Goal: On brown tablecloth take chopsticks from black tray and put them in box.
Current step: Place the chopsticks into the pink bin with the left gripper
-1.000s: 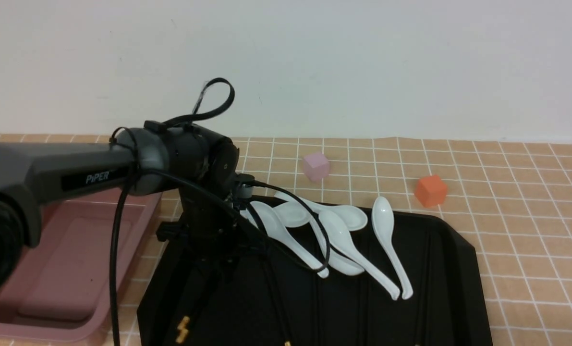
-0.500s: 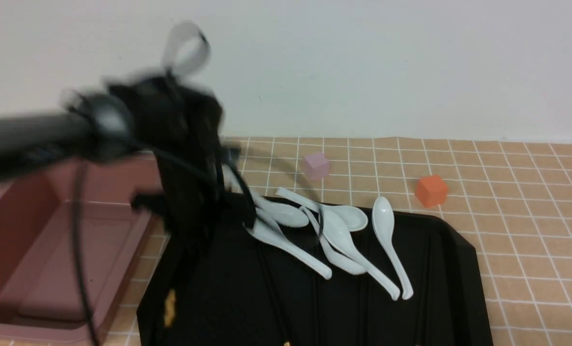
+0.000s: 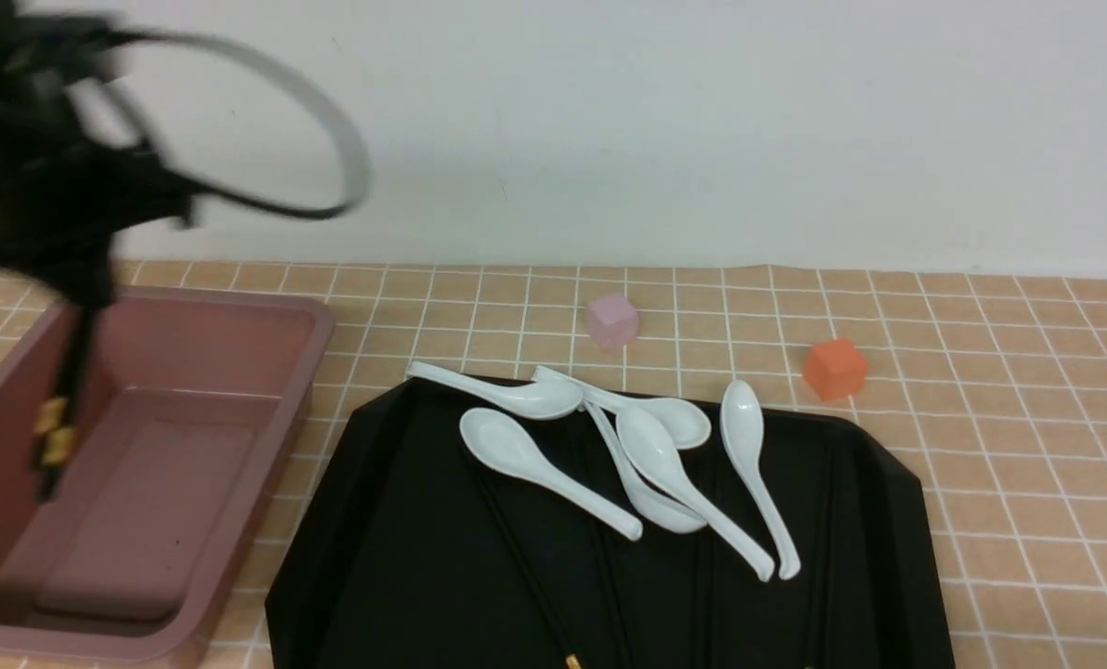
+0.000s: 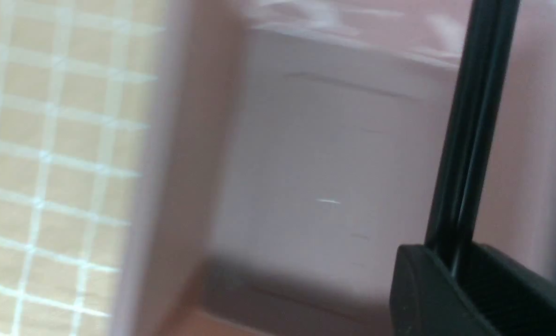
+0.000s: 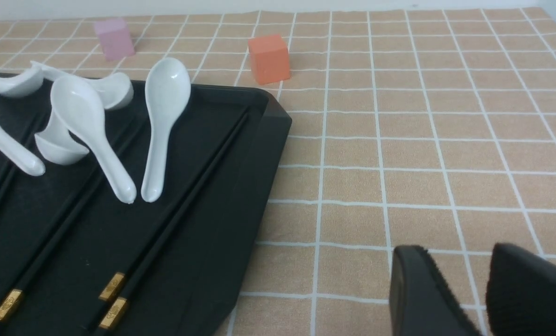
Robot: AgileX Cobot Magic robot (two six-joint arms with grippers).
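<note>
My left gripper (image 3: 84, 288), blurred at the far left of the front view, is shut on a pair of black chopsticks (image 3: 62, 400). They hang gold caps down inside the dusty-pink box (image 3: 237, 418). In the left wrist view the chopsticks (image 4: 469, 140) run out from the left gripper (image 4: 455, 268) over the box floor (image 4: 306, 163). Several more chopsticks (image 3: 525, 567) lie on the black tray (image 3: 376, 539), and they also show in the right wrist view (image 5: 175, 210). My right gripper (image 5: 464, 284) is open and empty above the brown tablecloth (image 5: 422, 140), to the right of the tray (image 5: 240, 196).
Several white soup spoons (image 3: 665, 455) lie across the tray's far half. A small pink cube (image 3: 612, 321) and an orange cube (image 3: 834, 368) stand on the cloth behind the tray. A white wall closes the back.
My left arm has lifted off the tray and swung left with the chopsticks, which now hang in the box. The leftmost spoons have shifted a little.
</note>
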